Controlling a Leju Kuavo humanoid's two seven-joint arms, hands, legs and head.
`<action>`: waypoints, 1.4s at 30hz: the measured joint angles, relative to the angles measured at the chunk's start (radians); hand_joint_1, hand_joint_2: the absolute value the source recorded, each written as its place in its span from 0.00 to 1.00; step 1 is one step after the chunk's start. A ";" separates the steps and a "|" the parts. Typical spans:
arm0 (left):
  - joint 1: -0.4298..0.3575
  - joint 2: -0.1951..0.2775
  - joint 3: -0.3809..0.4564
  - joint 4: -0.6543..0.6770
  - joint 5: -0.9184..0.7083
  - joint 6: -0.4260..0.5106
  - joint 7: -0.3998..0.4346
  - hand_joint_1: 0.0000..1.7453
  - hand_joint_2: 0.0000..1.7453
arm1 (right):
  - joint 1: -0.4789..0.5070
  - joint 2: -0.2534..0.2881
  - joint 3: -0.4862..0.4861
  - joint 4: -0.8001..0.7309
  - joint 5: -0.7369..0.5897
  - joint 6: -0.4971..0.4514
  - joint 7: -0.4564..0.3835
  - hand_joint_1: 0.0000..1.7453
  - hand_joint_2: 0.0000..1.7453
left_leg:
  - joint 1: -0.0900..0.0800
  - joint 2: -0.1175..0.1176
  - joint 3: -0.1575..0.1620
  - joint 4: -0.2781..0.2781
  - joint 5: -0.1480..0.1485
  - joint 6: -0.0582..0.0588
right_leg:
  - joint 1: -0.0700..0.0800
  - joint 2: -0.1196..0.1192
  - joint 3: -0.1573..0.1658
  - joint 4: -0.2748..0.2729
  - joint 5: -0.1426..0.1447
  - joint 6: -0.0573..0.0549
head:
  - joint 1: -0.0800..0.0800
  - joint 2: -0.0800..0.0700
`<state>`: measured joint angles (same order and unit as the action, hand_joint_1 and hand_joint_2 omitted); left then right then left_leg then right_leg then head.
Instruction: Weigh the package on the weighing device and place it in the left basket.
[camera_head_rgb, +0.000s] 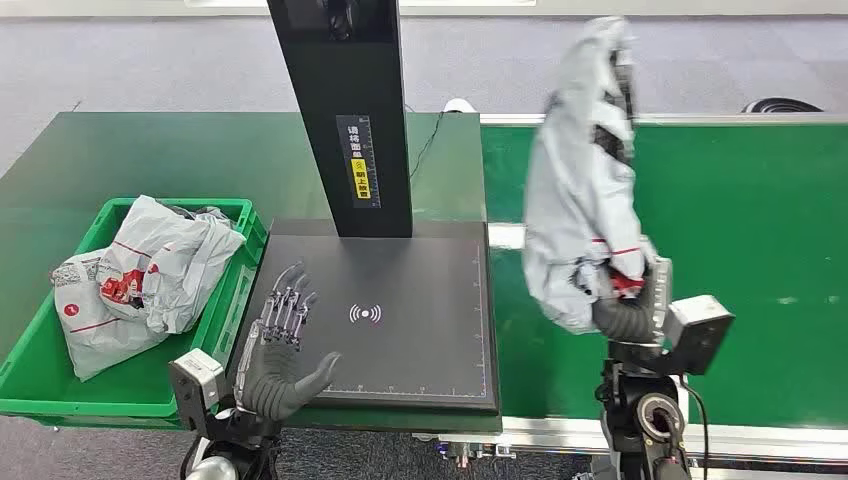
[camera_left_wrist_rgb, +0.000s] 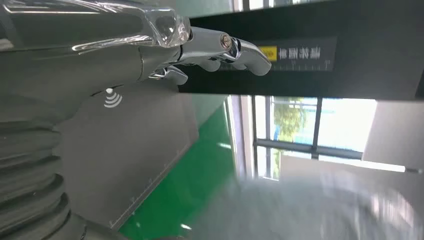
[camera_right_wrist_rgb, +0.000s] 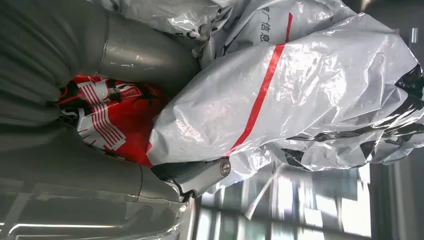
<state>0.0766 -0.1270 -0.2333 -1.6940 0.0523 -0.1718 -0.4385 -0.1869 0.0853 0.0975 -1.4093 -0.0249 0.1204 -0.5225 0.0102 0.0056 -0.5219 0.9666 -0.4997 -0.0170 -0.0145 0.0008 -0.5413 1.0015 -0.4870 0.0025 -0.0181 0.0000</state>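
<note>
Package: crumpled grey-white plastic mailer bag with red stripe and red printed patch (camera_head_rgb: 580, 200), held upright in the air above the green conveyor belt (camera_head_rgb: 760, 230), to the right of the scale.
Right hand: right hand (camera_head_rgb: 625, 300) grips the bag's lower end, fingers (camera_right_wrist_rgb: 200, 175) wrapped round it.
Step in hand: likely carrying it over to weigh; best lowered flat onto the black square scale platform (camera_head_rgb: 420, 340), clear of the black upright post (camera_head_rgb: 345, 110).
Left hand: left hand (camera_head_rgb: 280, 350) spread, empty, over the platform's near-left corner; I would draw it off before weighing.
Basket: green plastic crate (camera_head_rgb: 60, 385) at left holds similar bags.
Writing: post label in Chinese, too small to read; wireless symbol (camera_head_rgb: 365, 314) on platform.
</note>
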 joint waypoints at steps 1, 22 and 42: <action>-0.003 0.001 -0.002 0.004 0.000 -0.004 -0.002 0.00 1.00 | -0.004 -0.001 0.014 0.014 -0.010 0.038 0.002 1.00 1.00 | 0.000 0.000 0.000 0.000 0.000 0.000 | 0.000 0.000 0.000 0.000 0.000 0.000 | 0.000 0.000; -0.005 0.005 -0.015 0.049 -0.018 -0.014 -0.005 0.00 1.00 | -0.384 0.017 0.434 0.693 0.143 0.186 0.231 1.00 1.00 | 0.000 0.000 -0.001 0.000 0.000 0.000 | 0.000 0.000 0.000 0.000 0.000 0.000 | 0.000 0.000; 0.026 0.009 0.019 -0.007 0.006 0.161 -0.055 0.00 1.00 | -0.352 -0.031 0.409 0.729 -0.079 0.361 0.066 0.00 1.00 | 0.000 0.000 -0.001 0.001 0.000 0.001 | 0.000 0.000 -0.001 0.000 0.000 0.000 | 0.000 0.000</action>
<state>0.1024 -0.1182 -0.2146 -1.7008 0.0578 -0.0108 -0.4939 -0.5391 0.0542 0.5069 -0.6803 -0.1035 0.4811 -0.4569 0.0102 0.0054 -0.5228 0.9674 -0.4994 -0.0165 -0.0146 0.0007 -0.5419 1.0017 -0.4868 0.0026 -0.0180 0.0000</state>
